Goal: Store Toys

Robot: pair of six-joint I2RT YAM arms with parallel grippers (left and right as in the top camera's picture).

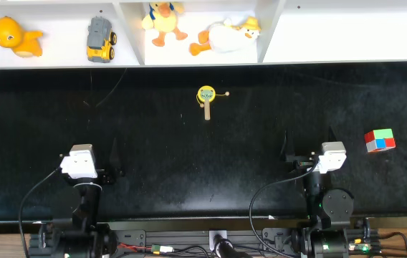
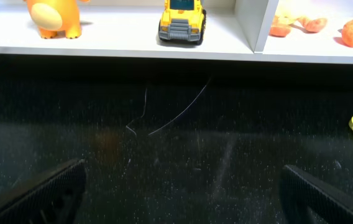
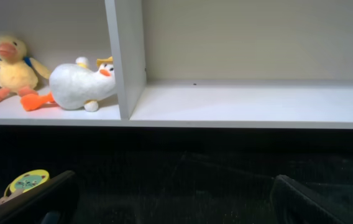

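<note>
Lying on the dark surface [image 1: 153, 158], what looks like a small yellow rattle [image 1: 206, 95] sits near the white shelf [image 1: 332, 56]. A coloured cube [image 1: 380, 140] rests well apart from it, beside the right arm. A yellow-orange dinosaur-like toy and a truck [image 1: 100, 39] share one compartment, with a plush duck [image 1: 163, 21] and a white plush goose [image 1: 226, 36] in the next. The left jaws and the right jaws are each spread wide.
</note>
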